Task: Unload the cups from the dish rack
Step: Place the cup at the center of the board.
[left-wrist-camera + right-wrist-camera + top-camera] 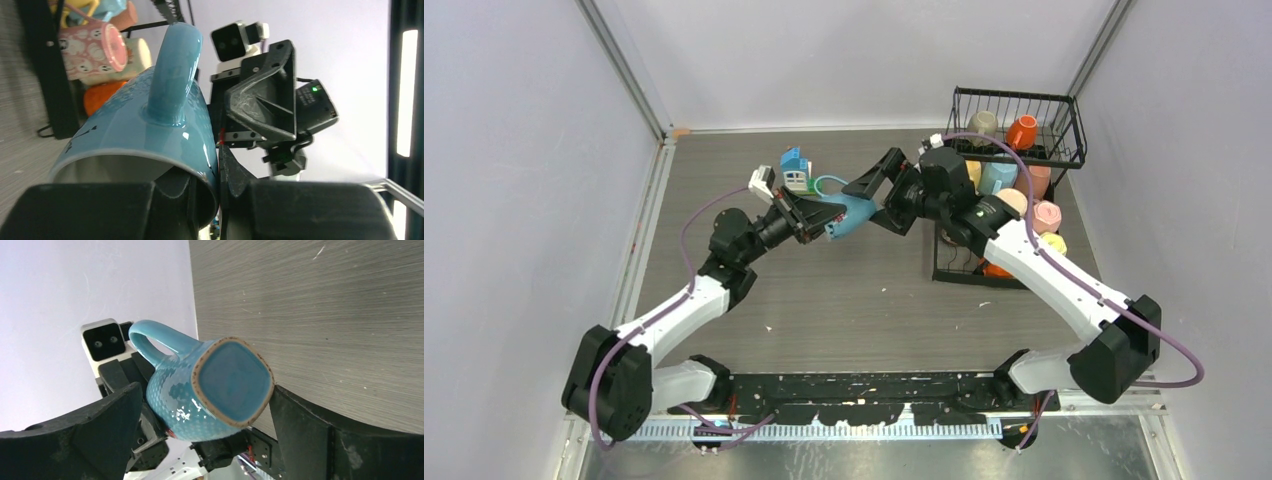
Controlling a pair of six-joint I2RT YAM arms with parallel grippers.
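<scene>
On the right side of the grey wood-grain counter (854, 290): black wire two-tier dish rack (1079, 130), loaded with small handled ceramic mugs (1021, 130) in orange, pink, yellow and beige. Left of it, aloft between both arms: glazed light-blue ceramic mug (230, 382), dimpled, square-based. Pinched at the rim by left end effector (822, 220), one finger inside. Flanked at the base by right end effector (205, 422), spread wide, seemingly clear. Probably rigid, slick, chippable; best held across the rim wall.

L fingers (90, 210) clamped; R fingers (310, 440) spread.
</scene>
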